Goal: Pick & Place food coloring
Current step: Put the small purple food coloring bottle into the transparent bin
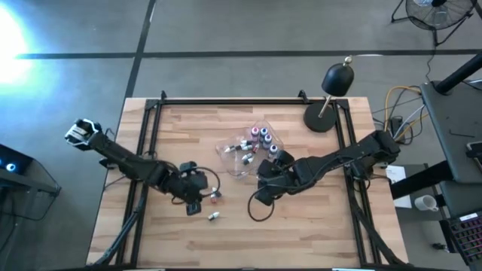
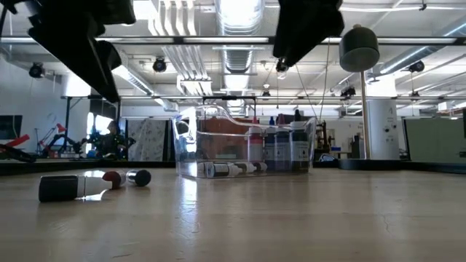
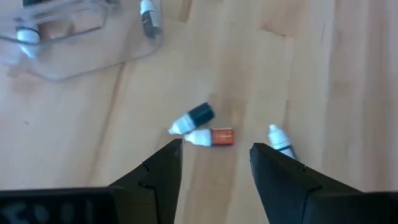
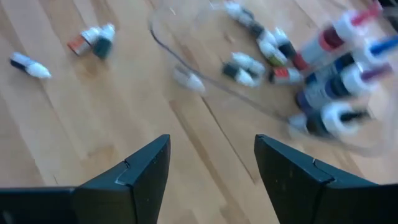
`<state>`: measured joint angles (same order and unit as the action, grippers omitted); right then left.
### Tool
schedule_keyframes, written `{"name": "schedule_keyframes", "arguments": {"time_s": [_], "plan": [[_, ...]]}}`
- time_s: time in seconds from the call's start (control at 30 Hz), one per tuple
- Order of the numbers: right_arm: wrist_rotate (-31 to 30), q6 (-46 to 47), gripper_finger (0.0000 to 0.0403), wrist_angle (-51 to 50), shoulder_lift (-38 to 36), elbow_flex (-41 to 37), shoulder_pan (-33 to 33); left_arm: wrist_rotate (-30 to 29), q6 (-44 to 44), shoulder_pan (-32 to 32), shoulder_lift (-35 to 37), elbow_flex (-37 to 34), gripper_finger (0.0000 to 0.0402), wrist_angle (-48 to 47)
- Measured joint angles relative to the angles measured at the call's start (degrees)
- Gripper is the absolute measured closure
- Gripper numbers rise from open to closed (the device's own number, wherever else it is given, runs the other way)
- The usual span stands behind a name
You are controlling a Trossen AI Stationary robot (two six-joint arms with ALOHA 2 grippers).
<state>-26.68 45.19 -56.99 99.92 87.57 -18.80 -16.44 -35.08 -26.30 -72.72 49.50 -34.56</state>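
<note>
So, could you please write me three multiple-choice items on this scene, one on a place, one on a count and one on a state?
1. The clear plastic tray sits:
A) mid-table
B) under the lamp
C) off the table

2. Loose bottles outside the tray, seen from the left wrist:
A) one
B) three
C) six

3. The left claw is:
A) shut on a bottle
B) open, empty
C) out of view

Answers: 1 A, tray lies between both arms. 2 B, dark bottle, red bottle, third bottle. 3 B, fingers apart above them.

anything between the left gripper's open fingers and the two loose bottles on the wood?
Nothing: in the left wrist view only bare wooden table separates the open left gripper from the small red bottle and dark bottle.
</note>
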Motion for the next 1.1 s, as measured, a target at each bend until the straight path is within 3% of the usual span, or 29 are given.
{"name": "schedule_keyframes", "arguments": {"time_s": [0.13,0.3,0.43,0.6,0.77,0.93,1.1], "plan": [[-0.7,7.1,0.0181,-7.2,-2.7,0.0,-1.3,-2.4,-3.9,-3.3,0.0,0.4,0.0239,0.8],[-6.8,10.9,0.0188,-16.2,-8.6,-1.0,-3.0,-9.5,-9.1,-4.9,0.0,0.2,0.0239,3.2],[-9.0,12.1,0.0188,-20.3,-15.5,-6.9,-2.2,-10.0,-14.7,-5.2,-0.4,0.1,0.0239,8.6],[-9.2,11.5,0.0188,-17.4,-25.3,-17.8,-1.6,-11.4,-23.9,-5.8,-3.3,0.7,0.0239,9.2],[-9.6,10.0,0.0188,-9.7,-32.6,-26.8,-1.6,-10.3,-20.1,-7.8,-8.7,2.8,0.0239,9.3],[-11.4,3.9,0.0188,-0.6,-35.3,-33.5,-1.6,-9.6,-21.7,-7.9,-15.1,6.8,0.0239,9.1],[-12.5,-0.2,0.0188,0.6,-35.7,-36.6,-1.5,-6.2,-24.8,-7.9,-20.8,12.6,0.0239,8.0]]}}
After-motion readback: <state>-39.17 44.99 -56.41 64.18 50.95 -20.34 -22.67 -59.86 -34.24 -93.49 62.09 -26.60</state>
